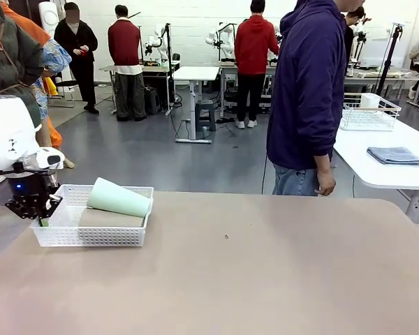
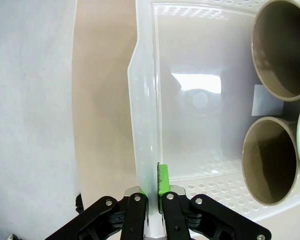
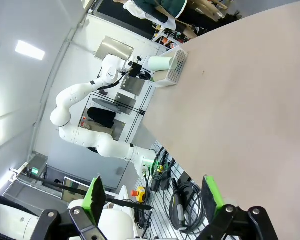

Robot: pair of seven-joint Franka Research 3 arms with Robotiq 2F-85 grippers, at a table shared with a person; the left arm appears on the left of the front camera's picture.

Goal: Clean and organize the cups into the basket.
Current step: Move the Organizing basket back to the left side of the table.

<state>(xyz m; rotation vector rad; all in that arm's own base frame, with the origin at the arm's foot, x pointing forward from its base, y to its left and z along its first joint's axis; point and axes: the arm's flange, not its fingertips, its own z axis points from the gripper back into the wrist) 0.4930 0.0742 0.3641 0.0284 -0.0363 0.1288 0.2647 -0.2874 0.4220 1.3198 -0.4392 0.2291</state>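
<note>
Left hand (image 2: 151, 200) is clamped on the basket (image 2: 145, 125) wall, frame bottom; cups (image 1: 119, 198) lie inside. Right hand (image 3: 155, 197) is spread, empty. Next: reposition basket on worktop (image 1: 265, 265).

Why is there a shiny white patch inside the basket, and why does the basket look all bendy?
Left wrist view: the bright patch on the basket floor is glare from a lamp overhead, and the wide-angle lens bows its straight rim. Front view: even light, soft shadows, basket sides straight. Right wrist view: the table looks tilted because the camera is rolled.
</note>
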